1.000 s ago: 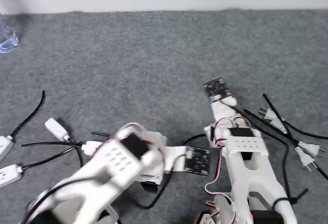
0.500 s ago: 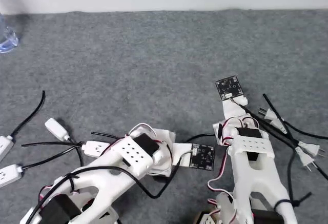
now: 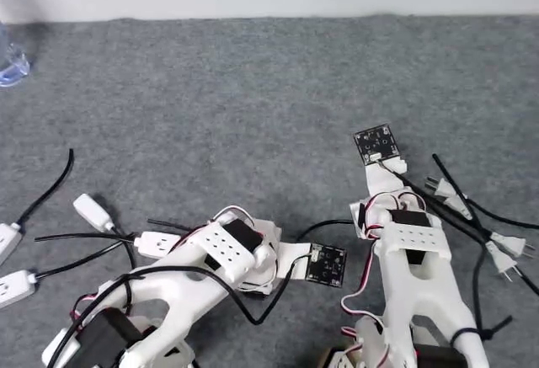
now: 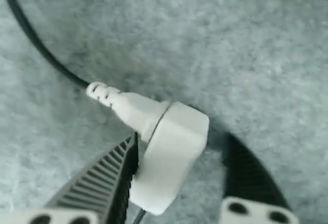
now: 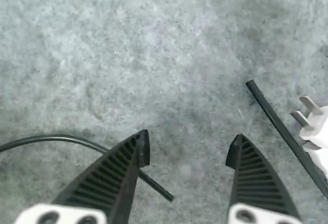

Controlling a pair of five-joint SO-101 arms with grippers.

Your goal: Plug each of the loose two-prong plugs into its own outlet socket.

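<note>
Left arm is swung lower and nearer over last second. Left gripper (image 4: 182, 147) is held spread around white socket (image 4: 171, 155) at near left, one finger just beside it, nothing pinched. Right gripper (image 5: 191, 138) is held spread over carpet (image 5: 154, 39), shifted slightly farther. Plugs (image 3: 446, 193) are left loose at right. Socket grasp is judged next.

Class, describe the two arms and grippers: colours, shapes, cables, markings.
Left arm and right arm: white plastic shells with small holes, black motor blocks, looped red, white and black wires, a black circuit board at each wrist. Left gripper and right gripper: black, ribbed, pointed fingers on white bases.
</note>
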